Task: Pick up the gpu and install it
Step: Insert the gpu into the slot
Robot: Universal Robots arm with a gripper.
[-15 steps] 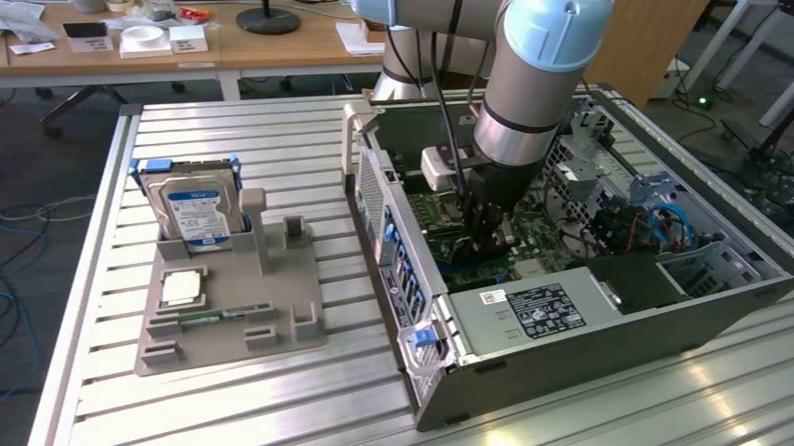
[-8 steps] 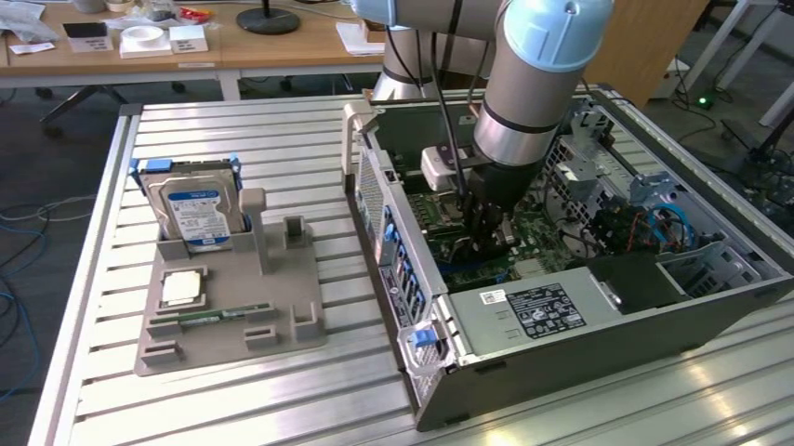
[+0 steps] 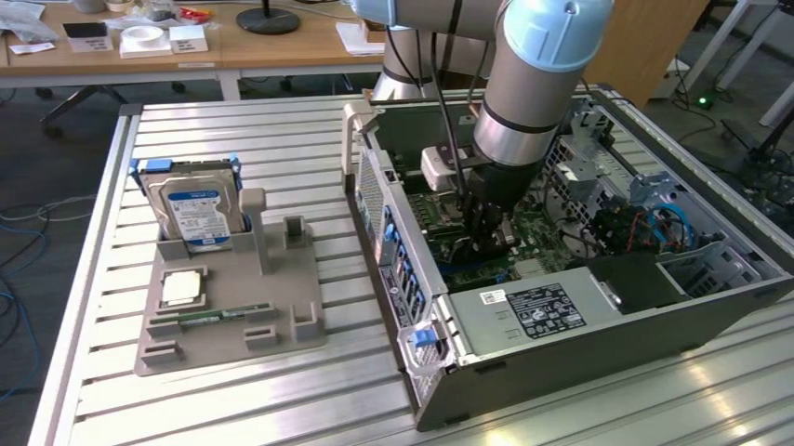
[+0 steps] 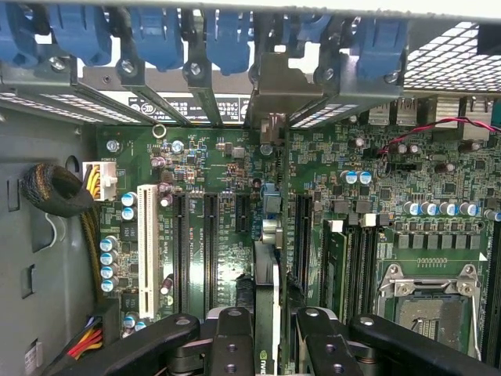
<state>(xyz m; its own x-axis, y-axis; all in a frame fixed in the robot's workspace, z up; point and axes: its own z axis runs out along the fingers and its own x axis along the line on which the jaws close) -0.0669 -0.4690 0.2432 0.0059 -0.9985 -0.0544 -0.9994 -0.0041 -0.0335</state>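
Inside the open computer case [image 3: 583, 307], the gripper [image 3: 486, 243] hangs low over the motherboard [image 4: 219, 164], its jaws closed on the gpu [image 4: 266, 313], which stands edge-on between them. The card's metal bracket [image 4: 275, 86] reaches up to the row of rear slot covers with blue clips [image 4: 227, 35]. At the exterior view's left, a grey holder tray [image 3: 230, 307] on the slatted surface [image 3: 186, 409] carries a hard drive [image 3: 199, 209].
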